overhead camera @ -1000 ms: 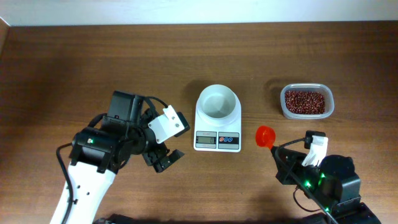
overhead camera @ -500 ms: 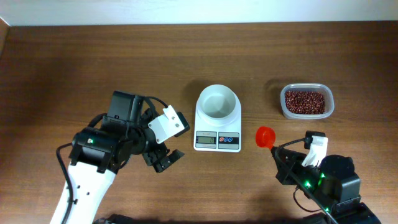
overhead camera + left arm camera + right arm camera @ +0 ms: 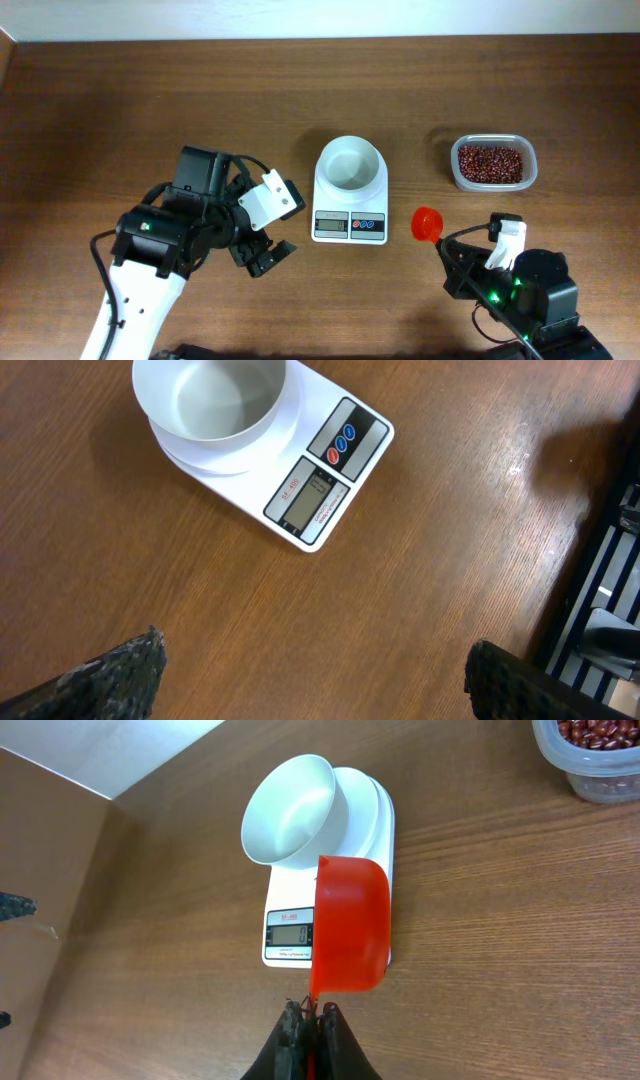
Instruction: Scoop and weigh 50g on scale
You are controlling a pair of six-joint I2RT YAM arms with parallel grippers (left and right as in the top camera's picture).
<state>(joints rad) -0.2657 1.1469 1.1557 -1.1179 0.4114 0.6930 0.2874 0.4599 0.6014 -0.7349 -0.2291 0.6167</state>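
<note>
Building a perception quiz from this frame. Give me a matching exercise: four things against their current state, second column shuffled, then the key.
Things
1. bowl
2. tub
3. scoop
4. left gripper

States
A. filled with beans
B. open, holding nothing
C. clamped in the right gripper
D. empty, sitting on the scale

Pairs: 1-D, 2-A, 3-C, 4-B
</note>
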